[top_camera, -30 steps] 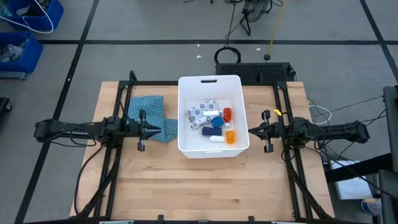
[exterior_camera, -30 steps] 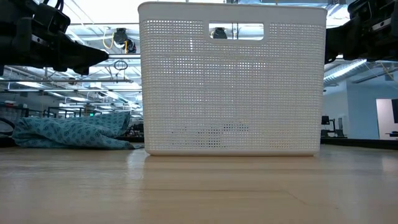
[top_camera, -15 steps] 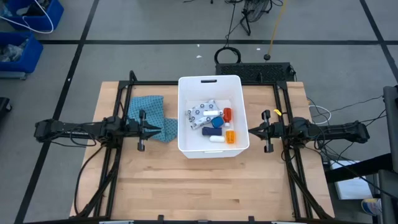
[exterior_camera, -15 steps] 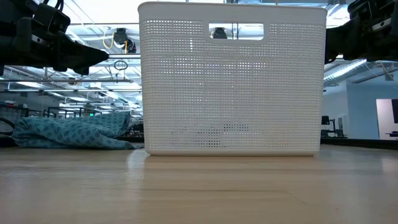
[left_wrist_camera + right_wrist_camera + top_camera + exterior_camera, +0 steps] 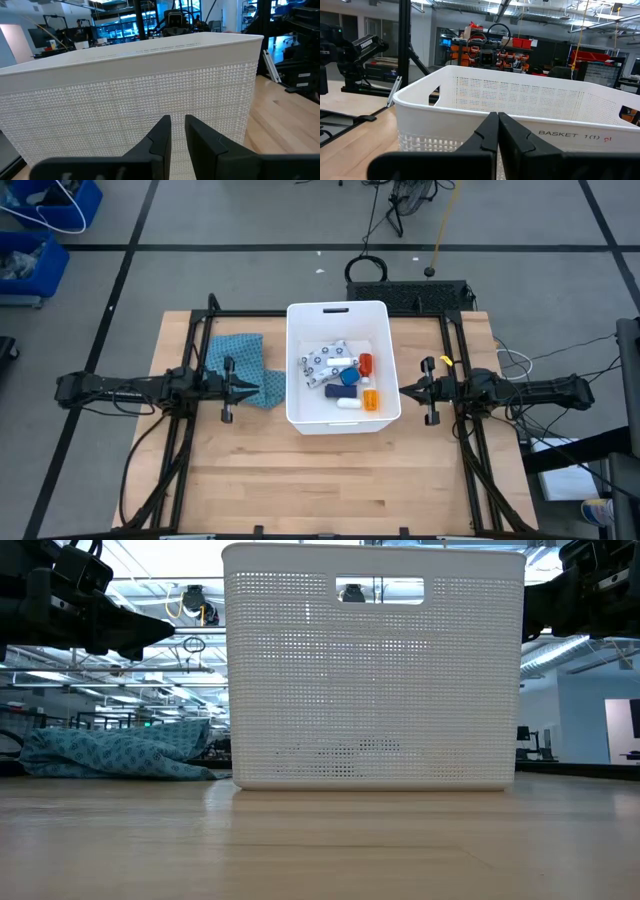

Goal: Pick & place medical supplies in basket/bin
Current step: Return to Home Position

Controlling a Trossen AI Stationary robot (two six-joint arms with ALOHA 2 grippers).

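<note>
- Two grippers flank the large white perforated plastic bin (image 5: 337,308), both empty: left gripper (image 5: 252,389) fingers a slim gap apart, right gripper (image 5: 405,390) fingers pressed together.
- Inside the bin: orange pill bottle (image 5: 371,399), white tube (image 5: 348,403), blue pieces (image 5: 347,377), red white-capped bottle (image 5: 365,363), patterned white pouch (image 5: 322,360).
- Teal patterned cloth (image 5: 243,365) lies just beside the bin's left wall.

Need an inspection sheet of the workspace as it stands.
Surface: wooden table, carrying the bin and a cloth.
Job's things: white bin at centre back; inside it are the patterned pouch, red bottle, orange pill bottle, white tube and blue pieces.
Clutter: teal cloth left of the bin, outside it.
Grippers: left gripper by the bin's left wall, jaws a slit apart, empty; right gripper by its right wall, jaws shut, empty.
Cables: black cables on the floor beyond the table.
Surroundings: blue crates far left; no person seen.
</note>
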